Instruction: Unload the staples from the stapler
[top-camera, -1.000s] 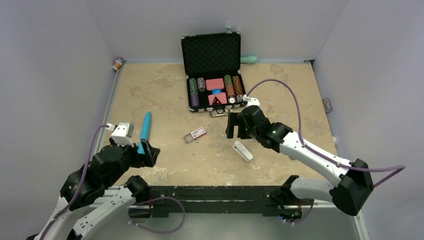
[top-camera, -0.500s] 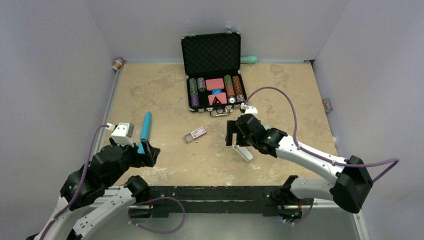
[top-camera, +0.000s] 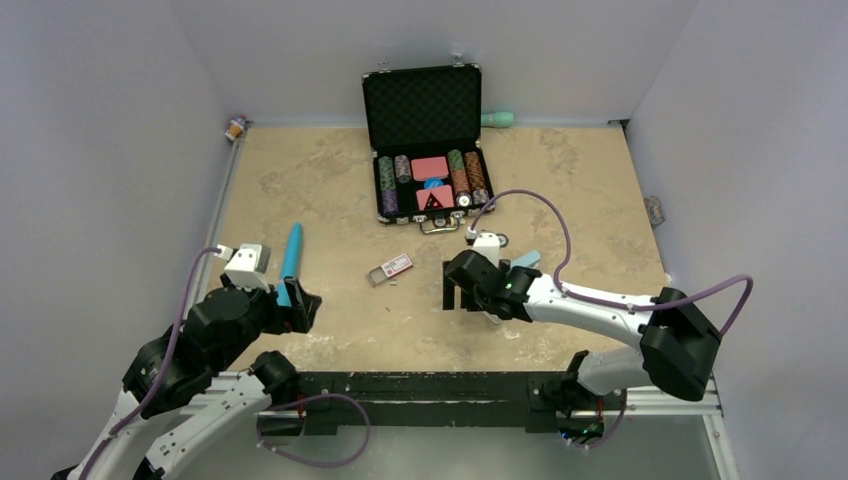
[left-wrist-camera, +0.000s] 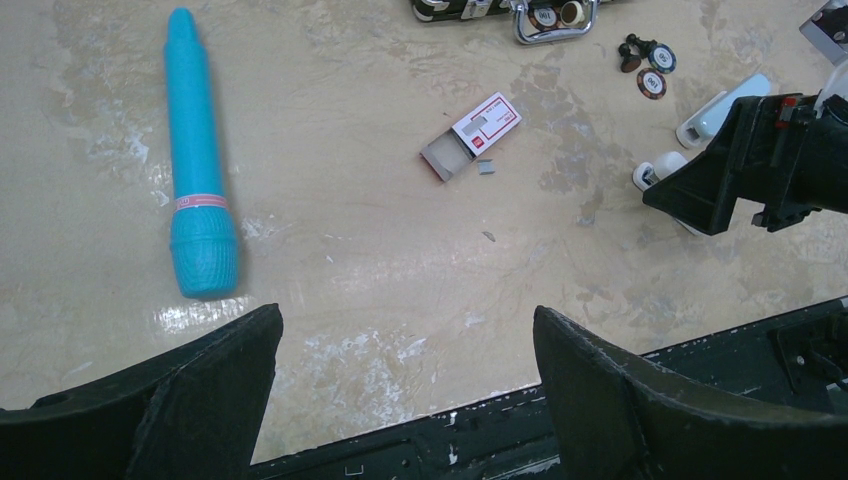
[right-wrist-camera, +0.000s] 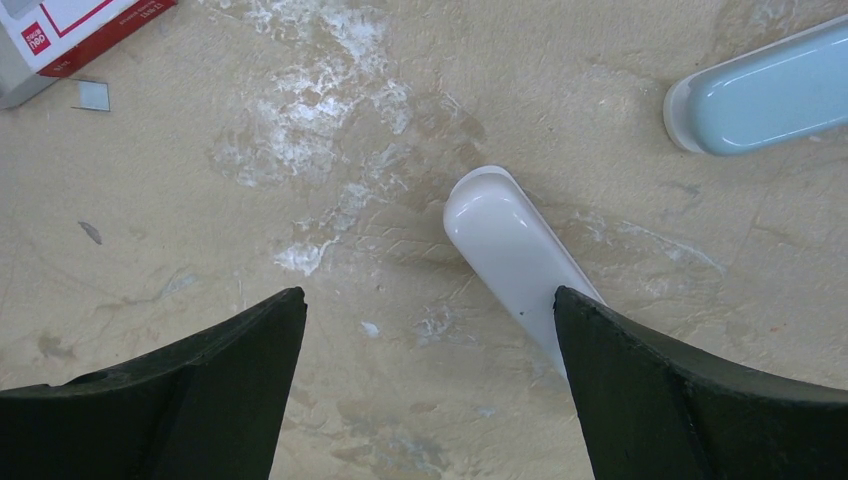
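Two staplers lie on the table. The white one (right-wrist-camera: 515, 260) lies on the table by my right finger, with its near end hidden beneath that finger; it also shows in the left wrist view (left-wrist-camera: 662, 170). The pale blue one (right-wrist-camera: 765, 95) lies apart, further back at right (top-camera: 527, 259). My right gripper (right-wrist-camera: 430, 300) is open and low over the table, the white stapler just inside its right finger; in the top view it hides most of that stapler (top-camera: 462, 290). A short staple strip (right-wrist-camera: 92, 95) lies by the red-and-white staple box (top-camera: 390, 268). My left gripper (left-wrist-camera: 405, 315) is open and empty near the front edge (top-camera: 300, 310).
A turquoise cylinder (top-camera: 291, 255) lies ahead of my left gripper. An open black case of poker chips (top-camera: 425, 150) stands at the back centre, with loose chips (left-wrist-camera: 645, 65) in front of it. The black front rail (top-camera: 430, 385) runs along the near edge.
My right gripper has moved toward the near edge, coming down over the white stapler and covering it in the top view. The left arm has not moved.
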